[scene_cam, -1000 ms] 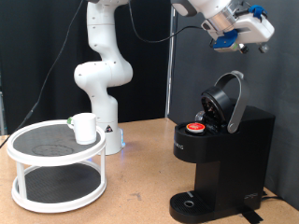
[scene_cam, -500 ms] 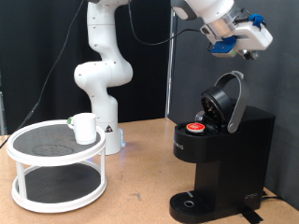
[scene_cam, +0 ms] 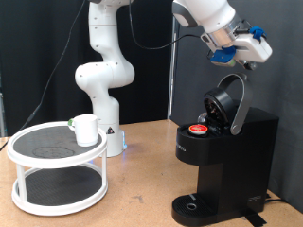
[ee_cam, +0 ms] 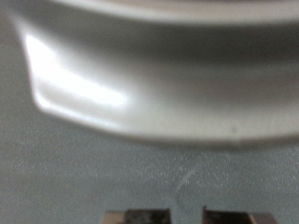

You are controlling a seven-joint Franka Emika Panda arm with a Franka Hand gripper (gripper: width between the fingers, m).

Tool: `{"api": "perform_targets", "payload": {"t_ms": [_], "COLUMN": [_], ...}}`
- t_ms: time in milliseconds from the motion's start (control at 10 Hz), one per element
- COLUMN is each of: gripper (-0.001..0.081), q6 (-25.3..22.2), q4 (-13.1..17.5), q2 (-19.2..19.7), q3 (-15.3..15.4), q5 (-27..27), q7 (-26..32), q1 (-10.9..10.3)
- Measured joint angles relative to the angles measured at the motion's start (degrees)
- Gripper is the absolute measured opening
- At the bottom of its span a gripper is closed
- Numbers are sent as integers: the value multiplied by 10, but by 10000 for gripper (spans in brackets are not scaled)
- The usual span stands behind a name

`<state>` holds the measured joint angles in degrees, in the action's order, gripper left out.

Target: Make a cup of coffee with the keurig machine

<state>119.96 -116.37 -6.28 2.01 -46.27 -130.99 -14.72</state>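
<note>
The keurig machine (scene_cam: 227,151) stands at the exterior view's right with its rounded lid (scene_cam: 230,99) tilted open. A white pod with a red top (scene_cam: 198,130) sits in its chamber. My gripper (scene_cam: 242,49) hangs just above the raised lid, not touching it, with nothing between its fingers. In the wrist view the lid's silver handle (ee_cam: 140,84) fills the upper part of the picture, blurred, and the fingertips (ee_cam: 154,217) show close together at the edge. The cup (scene_cam: 85,129) stands on the top shelf of a white round stand at the exterior view's left.
The white two-tier round stand (scene_cam: 38,156) sits on the wooden table at the left. The robot's white base (scene_cam: 102,85) rises behind it. The drip tray (scene_cam: 194,205) under the spout holds nothing. A black curtain forms the backdrop.
My gripper has moved down and to the exterior view's left, closer to the top of the open lid. The cup, pod and machine have not moved.
</note>
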Motion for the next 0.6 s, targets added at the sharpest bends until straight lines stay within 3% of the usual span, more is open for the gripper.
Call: {"api": "perform_targets", "payload": {"t_ms": [600], "gripper": [0], "q6": [-1], "q4": [-8], "q2": [0], "q3": [-8], "q5": [0], "q7": [12], "q1": [10]}}
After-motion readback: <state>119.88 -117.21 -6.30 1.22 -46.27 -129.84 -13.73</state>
